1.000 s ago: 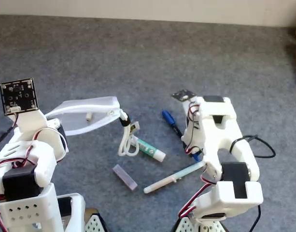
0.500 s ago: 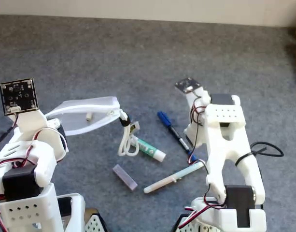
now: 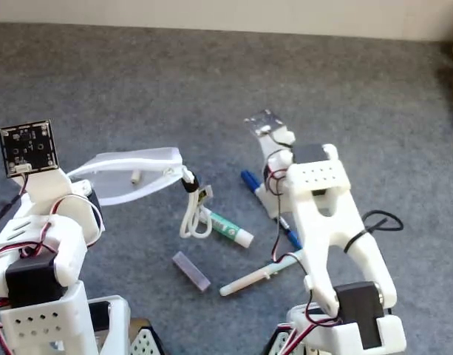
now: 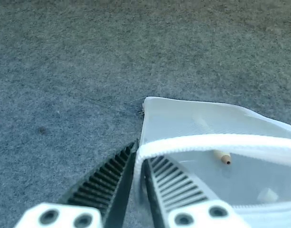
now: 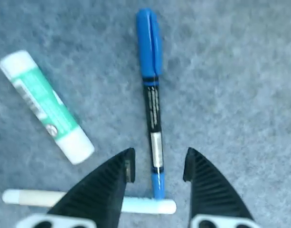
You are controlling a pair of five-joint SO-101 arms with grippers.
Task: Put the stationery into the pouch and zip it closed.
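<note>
Right wrist view: noted right fingers (image 5: 114, 183) spread astride blue pen (image 5: 150, 57). Found left fingers (image 4: 105, 187) pinching pouch (image 4: 197, 118) rim, apart from pen.

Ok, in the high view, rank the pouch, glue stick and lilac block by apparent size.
1. pouch
2. glue stick
3. lilac block, only slightly shorter than the glue stick, so that pair is close.
</note>
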